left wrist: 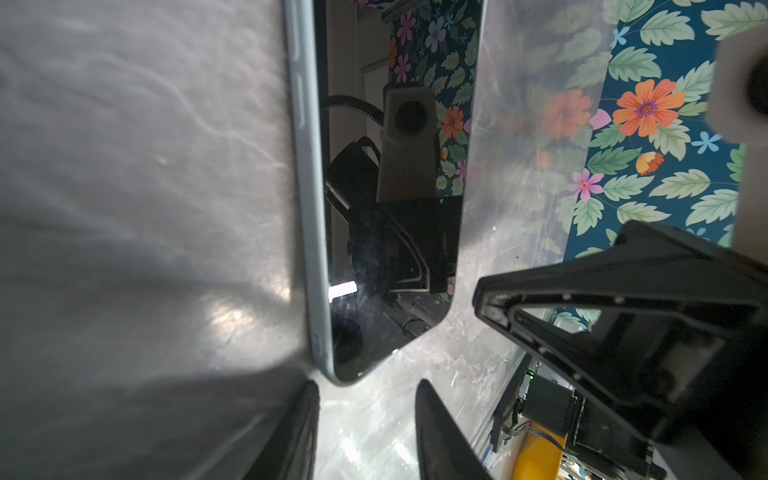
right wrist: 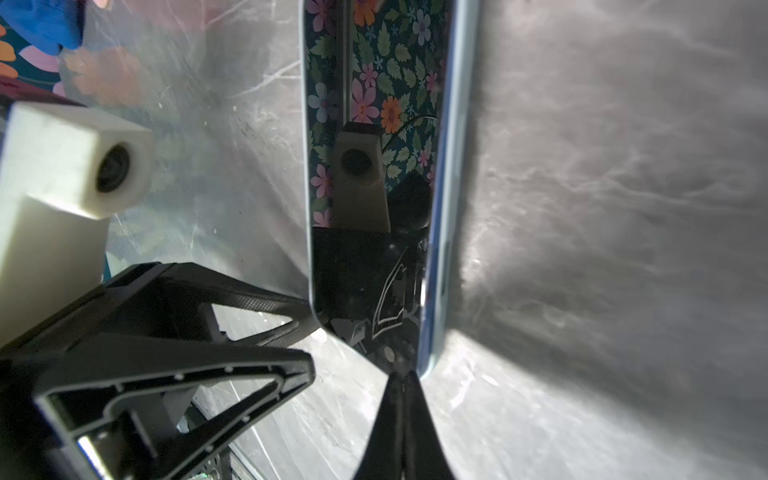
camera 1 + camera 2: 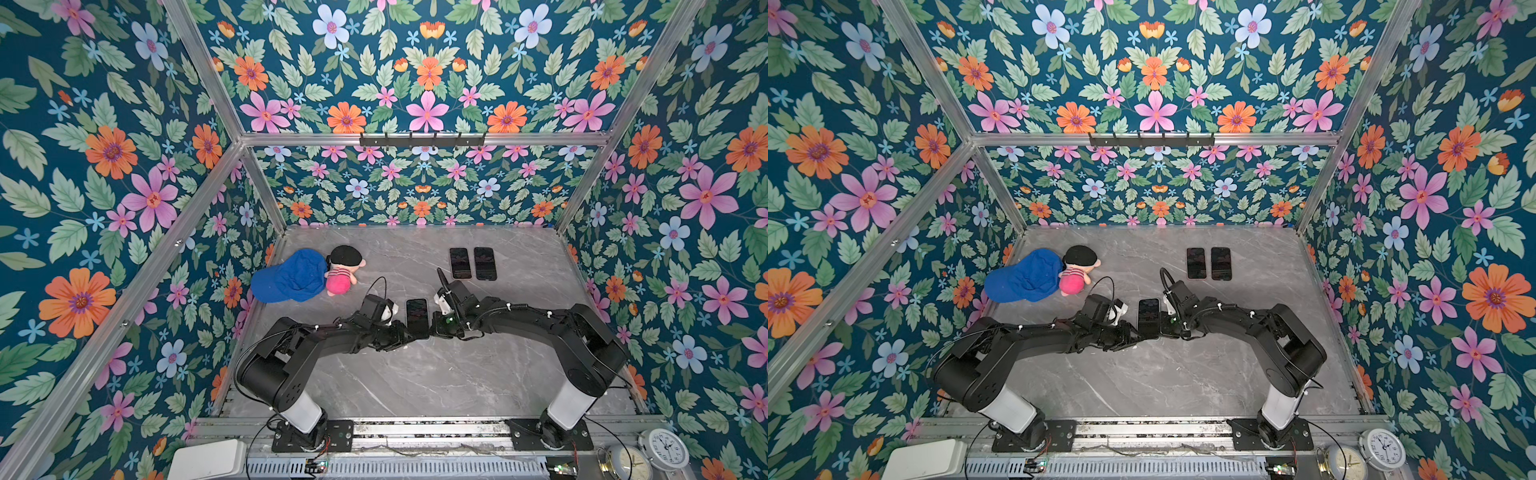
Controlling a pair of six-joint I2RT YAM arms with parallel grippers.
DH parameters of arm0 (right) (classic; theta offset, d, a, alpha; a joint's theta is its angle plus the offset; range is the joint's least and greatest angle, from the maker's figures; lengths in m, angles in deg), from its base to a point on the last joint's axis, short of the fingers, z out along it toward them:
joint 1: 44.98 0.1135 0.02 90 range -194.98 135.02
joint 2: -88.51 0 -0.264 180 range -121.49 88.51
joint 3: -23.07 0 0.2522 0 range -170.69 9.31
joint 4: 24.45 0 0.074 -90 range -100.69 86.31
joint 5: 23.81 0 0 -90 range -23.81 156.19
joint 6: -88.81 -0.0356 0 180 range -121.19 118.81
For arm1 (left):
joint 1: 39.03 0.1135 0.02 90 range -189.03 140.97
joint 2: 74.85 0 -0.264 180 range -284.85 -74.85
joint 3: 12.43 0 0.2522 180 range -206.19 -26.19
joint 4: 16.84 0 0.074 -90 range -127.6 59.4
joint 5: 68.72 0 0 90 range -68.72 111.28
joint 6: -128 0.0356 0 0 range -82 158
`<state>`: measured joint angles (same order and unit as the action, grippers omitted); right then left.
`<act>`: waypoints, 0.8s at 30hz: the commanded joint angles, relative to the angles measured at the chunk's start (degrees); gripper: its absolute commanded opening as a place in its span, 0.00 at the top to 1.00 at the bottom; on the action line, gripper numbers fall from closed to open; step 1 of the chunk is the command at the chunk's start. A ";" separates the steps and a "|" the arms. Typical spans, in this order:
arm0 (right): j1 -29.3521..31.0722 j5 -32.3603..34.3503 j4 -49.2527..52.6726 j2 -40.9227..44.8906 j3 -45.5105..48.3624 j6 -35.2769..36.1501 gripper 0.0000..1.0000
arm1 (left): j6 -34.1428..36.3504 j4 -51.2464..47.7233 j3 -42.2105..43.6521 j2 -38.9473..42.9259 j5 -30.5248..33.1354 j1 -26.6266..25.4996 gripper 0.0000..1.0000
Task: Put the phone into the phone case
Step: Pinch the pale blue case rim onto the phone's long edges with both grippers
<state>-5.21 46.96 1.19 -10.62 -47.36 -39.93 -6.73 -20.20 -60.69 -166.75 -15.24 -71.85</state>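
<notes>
On the table (image 3: 415, 374) the phone (image 3: 417, 318) lies flat at centre, with the pale phone case (image 1: 309, 208) rim along its edge (seating depth unclear). At its 7 o'clock the left gripper (image 1: 365, 384) stands parted and empty. At 5 o'clock the right gripper (image 2: 402, 384) is clenched and empty. Risk: uneven pushing slides the phone or pops a corner free.

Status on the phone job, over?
Left hand open, at phone end. Right hand shut, tip at phone edge. Pale blue case rim showing. Nothing blocking.

Phone (image 3: 417, 316) black, edge pale blue; table (image 3: 415, 374) grey marbled; cap (image 3: 286, 280) blue.
</notes>
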 commanded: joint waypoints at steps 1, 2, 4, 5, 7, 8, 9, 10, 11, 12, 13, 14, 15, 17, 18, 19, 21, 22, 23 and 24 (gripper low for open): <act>0.65 2.32 3.52 -0.81 -1.36 0.98 0.93 | 1.03 -0.90 0.06 0.38 0.87 0.06 0.57; 0.75 2.50 3.81 -1.00 -1.53 1.08 0.91 | 1.05 -0.90 0.02 0.37 0.87 0.04 0.57; 0.88 2.62 3.85 -1.29 -1.61 1.20 0.89 | 1.22 -0.99 -0.05 0.27 0.81 0.06 0.57; 0.86 2.77 3.99 -1.45 -1.69 1.21 0.88 | 1.31 -0.94 -0.14 0.17 0.76 0.09 0.57; 1.10 3.13 4.49 -1.75 -1.97 1.30 0.88 | 1.36 -0.82 -0.15 -0.02 0.65 0.04 0.57; 1.11 3.31 4.67 -1.87 -2.08 1.30 0.87 | 1.40 -0.81 -0.10 -0.06 0.65 0.07 0.57; 1.19 3.40 4.82 -1.99 -2.07 1.33 0.87 | 1.40 -0.81 -0.10 -0.12 0.62 0.04 0.57; 1.19 3.49 4.83 -2.09 -2.08 1.38 0.87 | 1.50 -0.81 -0.21 -0.21 0.56 0.08 0.57; 1.36 3.58 4.80 -2.10 -2.05 1.39 0.87 | 1.44 -0.68 -0.19 -0.33 0.52 0.08 0.57; 1.36 3.58 4.74 -2.24 -2.12 1.39 0.87 | 1.40 -0.56 -0.19 -0.43 0.44 0.08 0.57; 1.29 3.44 4.69 -2.34 -2.17 1.39 0.87 | 1.36 -0.39 -0.21 -0.53 0.48 0.06 0.57; 1.40 3.42 4.72 -2.50 -2.22 1.43 0.87 | 1.26 -0.09 -0.16 -0.55 0.39 0.08 0.57; 1.38 3.32 4.68 -2.76 -2.31 1.47 0.87 | 1.10 0.21 -0.09 -0.66 0.32 0.10 0.57; 1.52 3.14 4.65 -3.14 -2.56 1.47 0.88 | 0.87 0.74 0.00 -0.88 0.17 0.08 0.58; 1.58 3.14 4.63 -3.28 -2.68 1.46 0.88 | 0.74 0.98 0.03 -0.98 0.05 0.04 0.58; 1.63 3.05 4.47 -3.36 -2.67 1.48 0.88 | 0.63 1.19 0.14 -1.11 0.04 0.11 0.58; 1.58 2.83 4.28 -3.53 -2.75 1.48 0.88 | 0.57 1.47 0.22 -1.16 -0.13 0.06 0.58; 1.59 2.71 4.09 -3.64 -2.88 1.41 0.89 | 0.54 1.63 0.27 -1.17 -0.05 0.06 0.58; 1.71 2.70 4.12 -3.82 -3.05 1.46 0.89 | 0.47 1.81 0.31 -1.16 -0.07 0.04 0.59; 1.72 2.61 4.27 -3.91 -3.23 1.48 0.89 | 0.41 1.99 0.40 -1.24 -0.14 0.04 0.59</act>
<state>-3.68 49.43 5.39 -13.96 -50.24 -38.47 -6.58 -18.15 -60.51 -167.69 -16.04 -71.85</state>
